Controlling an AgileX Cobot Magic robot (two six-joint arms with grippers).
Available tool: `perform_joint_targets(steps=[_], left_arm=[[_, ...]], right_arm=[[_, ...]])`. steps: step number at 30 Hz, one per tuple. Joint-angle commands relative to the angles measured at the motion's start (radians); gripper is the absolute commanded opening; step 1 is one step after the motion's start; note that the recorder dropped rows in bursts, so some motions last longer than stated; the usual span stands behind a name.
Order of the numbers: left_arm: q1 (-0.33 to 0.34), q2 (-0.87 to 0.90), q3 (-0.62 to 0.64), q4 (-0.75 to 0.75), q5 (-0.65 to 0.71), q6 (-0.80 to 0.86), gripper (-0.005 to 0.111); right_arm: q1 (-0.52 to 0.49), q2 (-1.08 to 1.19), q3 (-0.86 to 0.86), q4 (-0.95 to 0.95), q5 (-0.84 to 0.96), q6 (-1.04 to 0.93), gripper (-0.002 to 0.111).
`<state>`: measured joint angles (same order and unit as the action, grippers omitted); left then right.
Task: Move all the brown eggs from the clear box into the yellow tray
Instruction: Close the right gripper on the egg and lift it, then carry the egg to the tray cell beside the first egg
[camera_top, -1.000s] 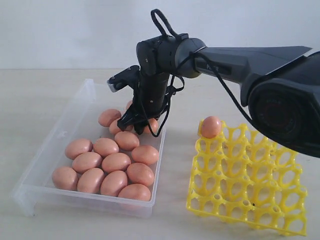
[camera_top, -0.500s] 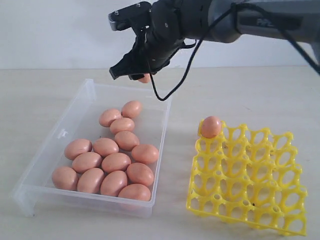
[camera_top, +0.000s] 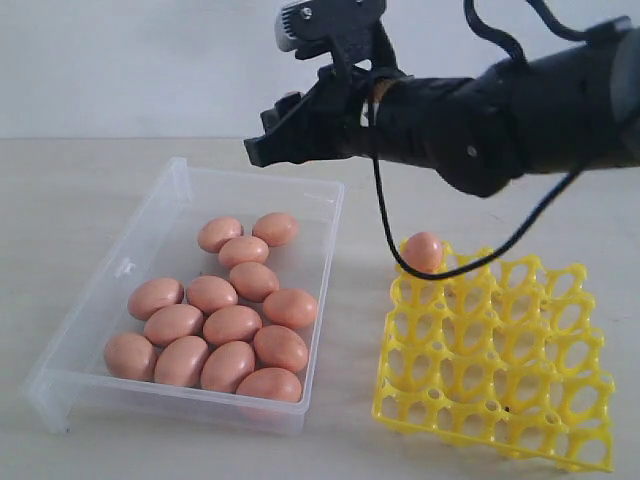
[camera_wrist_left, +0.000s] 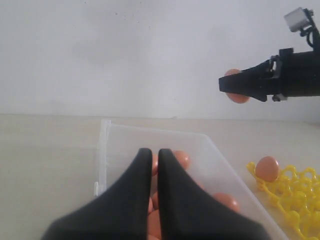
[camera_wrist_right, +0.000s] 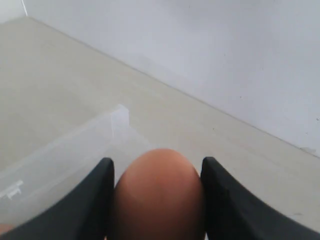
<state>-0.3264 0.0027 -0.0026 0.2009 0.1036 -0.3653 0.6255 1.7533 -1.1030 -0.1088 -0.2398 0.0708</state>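
My right gripper (camera_wrist_right: 157, 164) is shut on one brown egg (camera_wrist_right: 159, 195), whose sides touch both fingers. In the exterior view this gripper (camera_top: 265, 148) hangs high over the far rim of the clear box (camera_top: 112, 288), and the held egg is hidden there. The left wrist view shows that egg (camera_wrist_left: 237, 92) between the black fingers. Several brown eggs (camera_top: 232, 324) lie in the box. One egg (camera_top: 422, 251) sits in the far left corner cup of the yellow tray (camera_top: 500, 372). My left gripper (camera_wrist_left: 154, 152) is shut and empty, near the box.
The pale table (camera_top: 60, 200) runs back to a white wall (camera_top: 120, 60). The right arm (camera_top: 500, 110) and its black cable (camera_top: 470, 262) hang over the tray's far side. The box and tray stand side by side with a gap between them.
The right gripper rose out of the box with an egg, from among the far eggs to well above the rim. The arm has swung up and turned level.
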Motion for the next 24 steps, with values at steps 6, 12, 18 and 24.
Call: perform_joint_targets(steps=[6, 12, 18, 24], left_arm=[[-0.008, -0.003, 0.003, -0.002, -0.005, -0.008, 0.004], [-0.008, -0.003, 0.003, -0.002, -0.005, -0.008, 0.004], [-0.008, -0.003, 0.003, -0.002, -0.005, -0.008, 0.004], [-0.008, -0.003, 0.003, -0.002, -0.002, -0.008, 0.004]], right_arm=[[-0.047, -0.089, 0.355, 0.417, -0.508, -0.257, 0.000], [-0.047, -0.089, 0.539, 0.512, -0.831, -0.250, 0.000], [-0.107, -0.086, 0.598, 0.565, -0.820, -0.146, 0.000], [-0.179, -0.078, 0.603, 0.506, -0.742, -0.071, 0.000]])
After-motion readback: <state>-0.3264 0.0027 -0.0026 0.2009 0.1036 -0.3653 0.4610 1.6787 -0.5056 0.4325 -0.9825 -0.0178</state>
